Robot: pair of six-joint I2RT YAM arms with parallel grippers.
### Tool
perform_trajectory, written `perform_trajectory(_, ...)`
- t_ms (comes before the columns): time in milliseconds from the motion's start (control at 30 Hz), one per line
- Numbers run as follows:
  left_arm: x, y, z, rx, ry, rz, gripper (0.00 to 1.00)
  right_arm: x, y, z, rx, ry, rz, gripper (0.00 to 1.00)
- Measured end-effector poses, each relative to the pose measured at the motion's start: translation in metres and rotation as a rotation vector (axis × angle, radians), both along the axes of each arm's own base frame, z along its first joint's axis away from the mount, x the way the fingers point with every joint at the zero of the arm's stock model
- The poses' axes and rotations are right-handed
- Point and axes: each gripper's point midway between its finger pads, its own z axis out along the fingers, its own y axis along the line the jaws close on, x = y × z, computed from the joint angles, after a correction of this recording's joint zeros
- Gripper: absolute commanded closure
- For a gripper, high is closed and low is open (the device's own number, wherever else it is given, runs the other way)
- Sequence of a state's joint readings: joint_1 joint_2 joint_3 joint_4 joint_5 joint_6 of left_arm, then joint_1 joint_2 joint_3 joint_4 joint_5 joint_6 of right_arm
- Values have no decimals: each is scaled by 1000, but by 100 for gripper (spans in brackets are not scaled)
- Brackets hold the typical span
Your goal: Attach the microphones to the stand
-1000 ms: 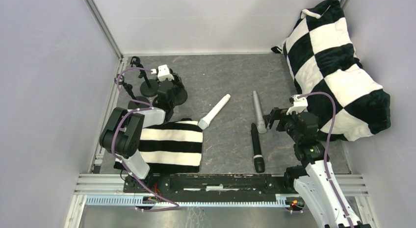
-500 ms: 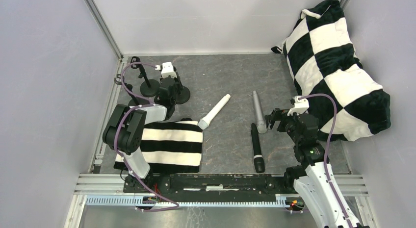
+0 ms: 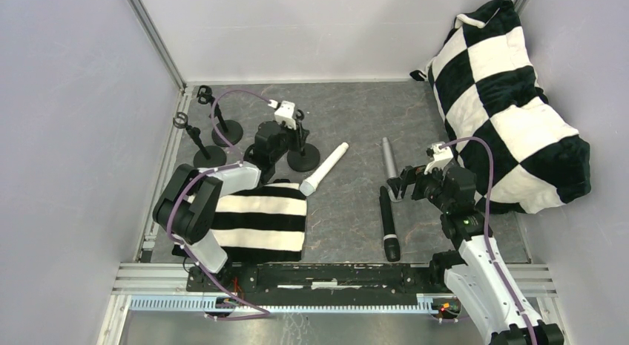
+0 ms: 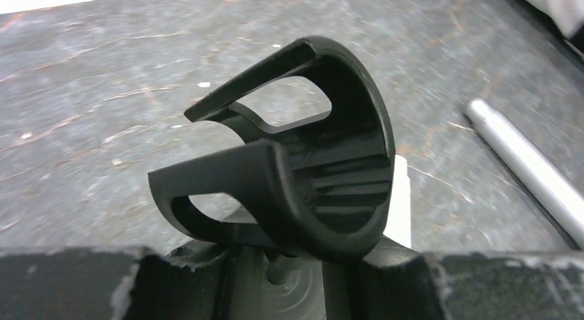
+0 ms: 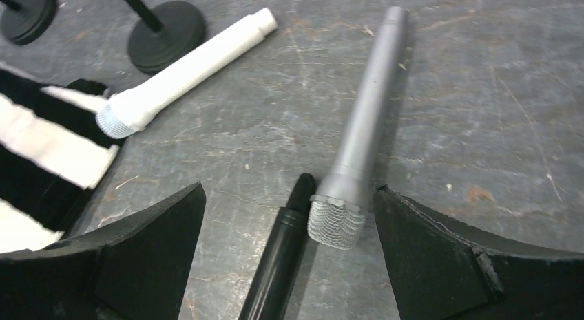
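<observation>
Three lie loose on the table point(image 3: 348, 107): white microphone point(image 3: 326, 167), silver-grey microphone point(image 3: 389, 167), black microphone point(image 3: 387, 222). We judge the left gripper point(image 4: 275, 282) clamped on the stem of a stand point(image 3: 303, 158), though its fingers barely show, probably to steady the clip point(image 4: 324, 168) near the white one. Our right gripper point(image 5: 288, 217) gapes over the silver-grey head, ready to grasp.

Microphones: 3. White microphone point(image 3: 326, 167), silver microphone point(image 3: 390, 167), black microphone point(image 3: 388, 222).
Stands: 3. Far-left stand point(image 3: 225, 130), left stand point(image 3: 208, 156), middle stand point(image 3: 304, 158).
Striped cloth point(image 3: 256, 222): 1, near left.
Checkered cushion point(image 3: 512, 107): 1, far right.
</observation>
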State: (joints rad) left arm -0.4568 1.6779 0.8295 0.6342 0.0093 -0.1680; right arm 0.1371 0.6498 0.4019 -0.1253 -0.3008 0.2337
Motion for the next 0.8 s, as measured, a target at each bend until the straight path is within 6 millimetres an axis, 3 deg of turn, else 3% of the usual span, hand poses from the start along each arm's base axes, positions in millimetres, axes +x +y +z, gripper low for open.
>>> perform_trajectory(167, -26, -45, -2, 37, -26, -196, 87, -5, 16, 3, 5, -26, 120, 2)
perform_trajectory(300, -39, -63, -3, 30, -45, -271, 68, -9, 22, 4, -11, -44, 179, 2)
perform_trajectory(600, -48, -54, -12, 43, -44, -250, 27, -9, 26, 9, -11, -88, 214, 2)
perform_trajectory(800, -60, -40, 0, 56, -44, -198, 21, -10, 25, 4, 3, -65, 200, 2)
